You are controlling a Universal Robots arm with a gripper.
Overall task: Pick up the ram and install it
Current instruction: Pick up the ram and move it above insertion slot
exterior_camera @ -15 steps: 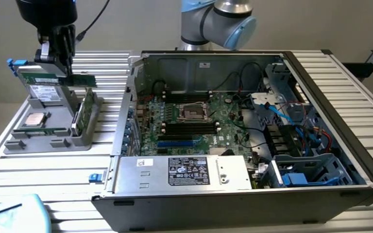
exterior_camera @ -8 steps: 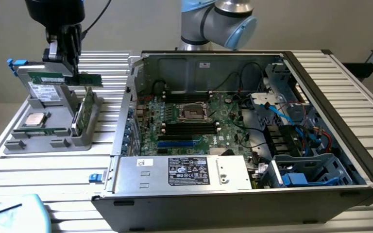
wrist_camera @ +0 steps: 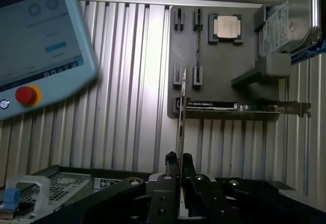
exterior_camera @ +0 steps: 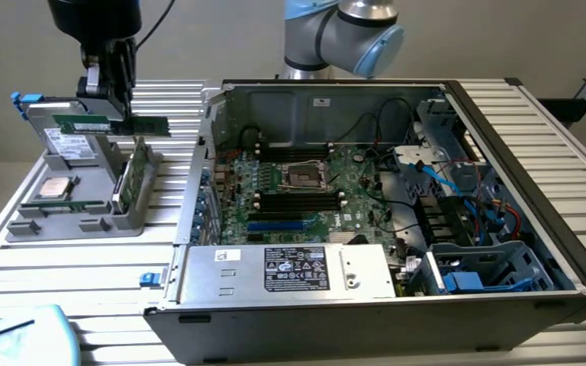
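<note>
My gripper [exterior_camera: 111,113] hangs at the exterior view's upper left, shut on the ram [exterior_camera: 120,125], a narrow green stick held level above the grey parts holder [exterior_camera: 74,221]. In the wrist view the ram [wrist_camera: 181,112] shows edge-on as a thin strip rising from between the black fingers [wrist_camera: 171,165] of the gripper [wrist_camera: 179,164]. The open computer case [exterior_camera: 497,229] lies to the exterior view's right, with the green motherboard [exterior_camera: 359,191] inside. Its black memory slots [exterior_camera: 298,200] run beside the processor socket [exterior_camera: 302,177].
The holder [wrist_camera: 224,76] carries a square silver processor chip [wrist_camera: 227,28], a hard drive [wrist_camera: 290,23] and a broader card with a metal bracket [wrist_camera: 239,105]. A teach pendant [wrist_camera: 41,46] lies on the ribbed table. The power supply [exterior_camera: 288,271] and cables [exterior_camera: 445,183] crowd the case.
</note>
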